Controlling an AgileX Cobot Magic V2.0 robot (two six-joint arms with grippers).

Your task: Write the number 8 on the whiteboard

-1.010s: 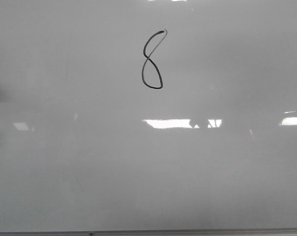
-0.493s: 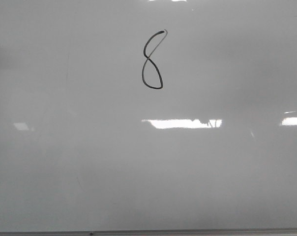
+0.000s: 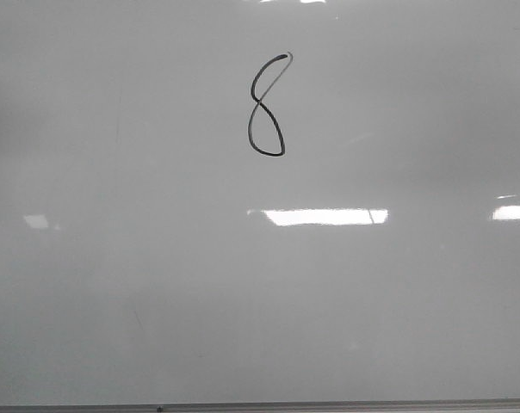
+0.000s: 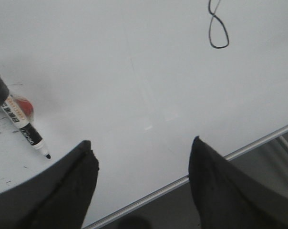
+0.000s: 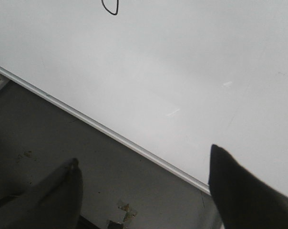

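Note:
The whiteboard (image 3: 260,284) fills the front view, glossy pale grey with light reflections. A thin black slanted number 8 (image 3: 267,105) is drawn near its upper middle; it also shows in the left wrist view (image 4: 218,26), and only its lower loop shows in the right wrist view (image 5: 110,6). My left gripper (image 4: 141,148) is open and empty above the board near its frame. My right gripper (image 5: 143,160) is open and empty over the board's edge. A black marker (image 4: 17,117) with a white label lies uncapped on the board, apart from the left gripper. Neither gripper shows in the front view.
The board's thin grey frame (image 3: 260,406) runs along its near edge, also seen in the left wrist view (image 4: 206,167) and right wrist view (image 5: 110,131). Beyond it is dark grey floor (image 5: 63,143) with a scrap of tape (image 5: 125,210). Small ink flecks (image 4: 1,129) lie near the marker.
The dark shape over the bright light reflection on the board has slid away, leaving the reflection whole. A dark smudge at the board's left edge has faded. The 8 is unchanged.

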